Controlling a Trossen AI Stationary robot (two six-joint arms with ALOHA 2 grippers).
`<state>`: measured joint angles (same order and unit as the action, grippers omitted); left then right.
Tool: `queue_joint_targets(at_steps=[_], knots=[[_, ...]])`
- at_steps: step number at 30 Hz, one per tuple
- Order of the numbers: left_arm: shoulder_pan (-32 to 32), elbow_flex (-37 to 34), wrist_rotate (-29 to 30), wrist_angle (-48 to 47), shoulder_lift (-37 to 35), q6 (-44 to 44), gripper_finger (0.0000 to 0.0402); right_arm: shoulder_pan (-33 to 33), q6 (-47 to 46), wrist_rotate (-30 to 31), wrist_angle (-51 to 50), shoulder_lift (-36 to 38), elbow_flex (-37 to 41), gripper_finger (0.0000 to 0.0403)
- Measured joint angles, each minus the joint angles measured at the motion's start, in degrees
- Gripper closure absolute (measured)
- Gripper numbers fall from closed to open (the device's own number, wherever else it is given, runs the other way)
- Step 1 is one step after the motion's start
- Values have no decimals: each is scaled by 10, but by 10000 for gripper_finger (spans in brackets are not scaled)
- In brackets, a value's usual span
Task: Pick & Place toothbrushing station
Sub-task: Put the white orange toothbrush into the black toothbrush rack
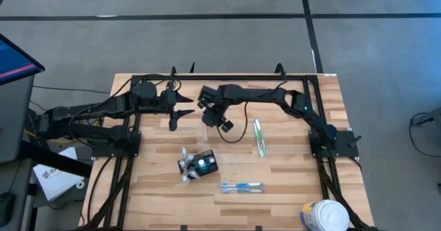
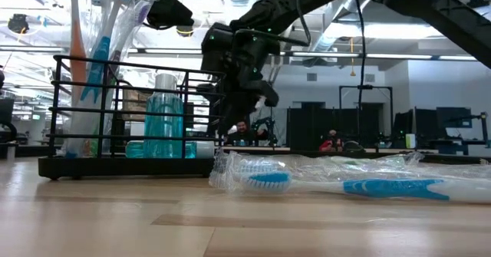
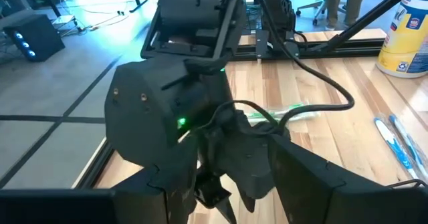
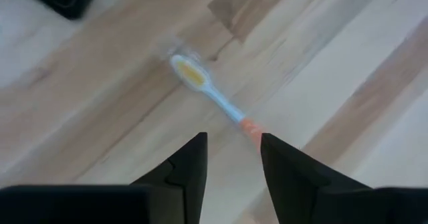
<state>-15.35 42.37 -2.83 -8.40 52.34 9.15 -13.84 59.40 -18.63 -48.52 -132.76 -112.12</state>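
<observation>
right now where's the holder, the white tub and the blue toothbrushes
holder (image 1: 204, 163), high view, on its black top
white tub (image 1: 324, 216), high view, on its lid
blue toothbrushes (image 1: 242, 187), high view, mid-handle of the pair

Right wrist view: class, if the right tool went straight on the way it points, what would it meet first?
Probably the toothbrush on the wooden table, lying just ahead of the right tool; how far off is unclear.
</observation>
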Motion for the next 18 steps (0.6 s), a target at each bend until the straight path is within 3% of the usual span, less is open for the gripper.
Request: queue_joint_targets(at_steps=[18], knots=[[0, 0, 0, 5, 0, 0, 224, 8, 66, 24, 55, -7, -1, 206]])
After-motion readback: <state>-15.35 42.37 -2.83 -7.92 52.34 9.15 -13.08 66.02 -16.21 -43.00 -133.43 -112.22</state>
